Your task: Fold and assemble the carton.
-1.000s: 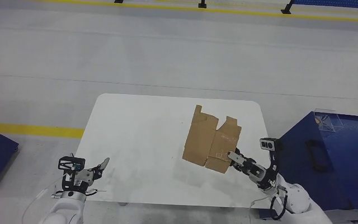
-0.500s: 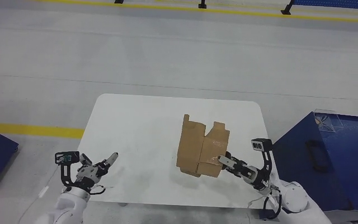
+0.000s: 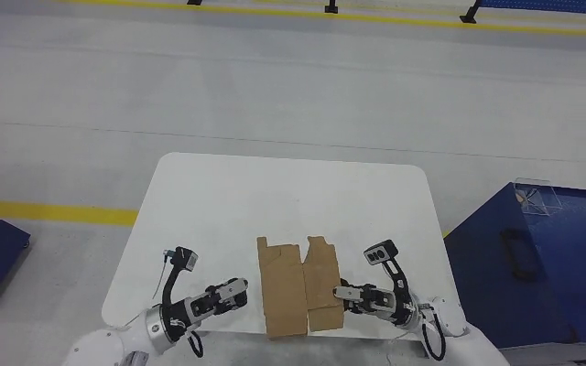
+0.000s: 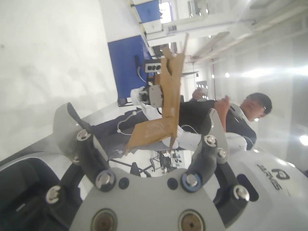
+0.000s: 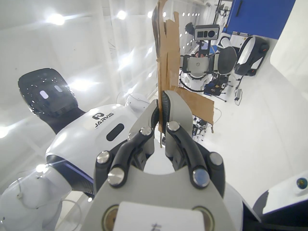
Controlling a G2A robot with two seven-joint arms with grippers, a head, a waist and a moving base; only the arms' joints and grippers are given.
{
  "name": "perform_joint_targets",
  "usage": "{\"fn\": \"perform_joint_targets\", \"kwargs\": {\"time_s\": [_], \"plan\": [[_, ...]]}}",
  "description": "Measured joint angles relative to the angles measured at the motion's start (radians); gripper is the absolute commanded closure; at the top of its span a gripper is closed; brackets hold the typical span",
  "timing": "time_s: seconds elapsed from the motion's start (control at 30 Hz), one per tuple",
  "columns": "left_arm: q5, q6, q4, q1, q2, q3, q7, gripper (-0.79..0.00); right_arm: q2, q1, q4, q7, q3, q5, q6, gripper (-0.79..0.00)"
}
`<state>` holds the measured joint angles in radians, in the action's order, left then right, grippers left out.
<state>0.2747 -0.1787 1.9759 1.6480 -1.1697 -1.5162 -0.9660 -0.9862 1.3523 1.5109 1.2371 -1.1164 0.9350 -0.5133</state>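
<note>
Carton (image 3: 295, 293) is mostly flat and now sits over the middle of the table's (image 3: 229, 201) near edge, brought there from the right side within the last second. The right gripper (image 3: 339, 294) is pinched on its right edge. The left gripper (image 3: 239, 291), jaws wide, has swung in from the near-left corner to just beside the carton's left edge. Likely a set-up for a two-handed opening, with one end flap already bent out.

The carton (image 3: 298, 297) is matt brown cardboard, rough and ragged at its cut edges, the table (image 3: 229, 210) has a smooth white top with a dull sheen, and the left gripper (image 4: 142, 110) and right gripper (image 5: 160, 111) are of smooth white plastic with black matt links and bright metal screws.
</note>
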Motion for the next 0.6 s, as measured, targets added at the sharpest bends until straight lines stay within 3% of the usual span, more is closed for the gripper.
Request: {"fn": "perform_joint_targets", "kwargs": {"time_s": [0.1, 0.17, 0.2, 0.23, 0.33, 0.37, 0.4, 0.6], "plan": [[0.016, -0.022, 0.003, 0.005, 0.002, 0.023, -0.035, -0.767, -0.012, -0.017, -0.027, 0.008, 0.039, -0.013, -0.004, 0.000], [0.000, -0.020, 0.013, 0.006, 0.004, 0.041, -0.042, -0.711, -0.020, -0.029, -0.040, 0.008, 0.059, -0.020, -0.005, 0.000], [-0.007, -0.020, 0.018, 0.006, 0.005, 0.047, -0.044, -0.610, -0.022, -0.034, -0.045, 0.010, 0.065, -0.021, -0.002, 0.000], [-0.014, -0.020, 0.022, 0.007, 0.005, 0.054, -0.044, -0.563, -0.025, -0.040, -0.051, 0.014, 0.071, -0.022, 0.004, 0.000], [-0.023, -0.010, 0.029, 0.005, 0.008, 0.066, -0.041, -0.200, -0.031, -0.050, -0.061, 0.029, 0.082, -0.019, 0.020, 0.000], [-0.020, -0.006, 0.028, 0.005, 0.009, 0.069, -0.043, -0.151, -0.032, -0.051, -0.064, 0.032, 0.084, -0.021, 0.020, 0.000], [-0.016, -0.003, 0.027, 0.003, 0.009, 0.071, -0.044, 0.000, -0.034, -0.052, -0.066, 0.033, 0.085, -0.024, 0.019, 0.000], [0.005, -0.010, 0.010, 0.004, 0.013, 0.064, -0.016, 0.000, -0.040, -0.053, -0.073, 0.033, 0.088, -0.024, 0.020, 0.000]]}}
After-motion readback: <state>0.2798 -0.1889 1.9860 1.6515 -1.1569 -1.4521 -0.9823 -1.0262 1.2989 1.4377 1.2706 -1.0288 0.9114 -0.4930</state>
